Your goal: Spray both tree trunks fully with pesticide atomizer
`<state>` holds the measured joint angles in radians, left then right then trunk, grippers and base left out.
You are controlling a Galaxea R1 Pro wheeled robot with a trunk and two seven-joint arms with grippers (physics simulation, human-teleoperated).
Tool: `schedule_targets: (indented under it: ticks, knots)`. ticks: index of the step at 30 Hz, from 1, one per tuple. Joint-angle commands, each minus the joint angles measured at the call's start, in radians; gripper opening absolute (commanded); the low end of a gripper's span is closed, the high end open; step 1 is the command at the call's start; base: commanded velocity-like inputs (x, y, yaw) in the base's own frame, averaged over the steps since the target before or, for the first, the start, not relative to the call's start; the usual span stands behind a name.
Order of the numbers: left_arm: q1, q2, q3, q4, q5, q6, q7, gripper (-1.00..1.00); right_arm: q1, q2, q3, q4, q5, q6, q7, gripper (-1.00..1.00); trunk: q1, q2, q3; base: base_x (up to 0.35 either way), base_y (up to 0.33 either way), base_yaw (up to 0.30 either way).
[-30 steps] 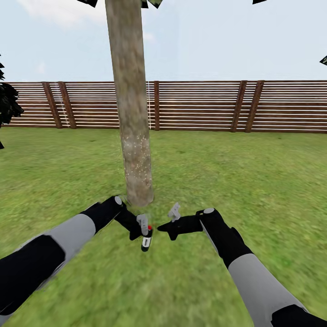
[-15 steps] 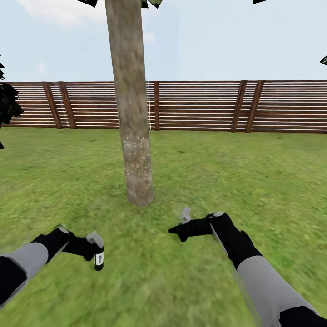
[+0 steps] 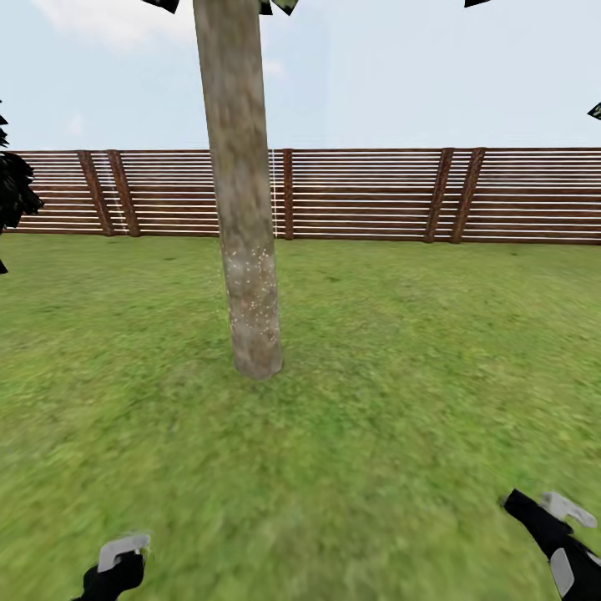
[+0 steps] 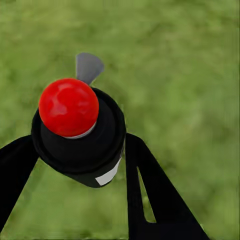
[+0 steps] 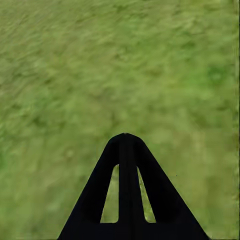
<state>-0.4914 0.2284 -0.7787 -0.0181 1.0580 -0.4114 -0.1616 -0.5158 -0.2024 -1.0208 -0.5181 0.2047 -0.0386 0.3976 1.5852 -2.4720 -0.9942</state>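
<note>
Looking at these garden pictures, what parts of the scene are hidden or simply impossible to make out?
- Tree trunk, head view: its far side is hidden, so full coverage by the white specks cannot be judged; the crown is cut off by the top edge.
- Atomizer, left wrist view: lower body hidden behind its own red top.
- Left pincer and right pincer, head view: arms cut off by the bottom edge.

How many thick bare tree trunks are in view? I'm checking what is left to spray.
1: the tree trunk stands on the grass ahead, left of centre, before the fence. A second tree may stand outside the picture.
</note>
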Motion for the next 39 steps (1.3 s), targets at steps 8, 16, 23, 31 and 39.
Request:
schedule_targets:
  ticks: [8, 16, 23, 31, 39]
  knots:
    - [0.020, -0.047, -0.011, 0.000, 0.010, -0.003, 0.075, -1.00, -0.001, 0.011, 0.000, 0.127, 0.029, -0.004, -0.090, -1.00, 0.000, 0.000, -0.001, 0.000, 0.000, 0.000]
    - [0.020, -0.055, -0.011, 0.000, 0.010, -0.003, 0.076, -1.00, -0.001, 0.014, 0.001, 0.142, 0.031, -0.004, -0.089, 1.00, 0.000, 0.000, -0.001, 0.000, 0.000, 0.000]
    - [0.021, -0.055, -0.011, 0.000, 0.010, -0.003, 0.076, -1.00, -0.001, 0.014, 0.000, 0.143, 0.030, -0.004, -0.089, 1.00, 0.000, 0.000, -0.001, 0.000, 0.000, 0.000]
    - [0.021, -0.055, -0.011, 0.000, 0.010, -0.003, 0.076, -1.00, -0.001, 0.015, -0.001, 0.279, 0.024, -0.003, -0.090, 1.00, 0.000, 0.000, -0.001, 0.000, 0.000, 0.000]
    - [0.021, -0.055, -0.011, 0.000, 0.010, -0.003, 0.076, -1.00, -0.001, 0.019, -0.002, 0.380, 0.023, -0.003, -0.091, 1.00, 0.000, 0.000, -0.001, 0.000, 0.000, 0.000]
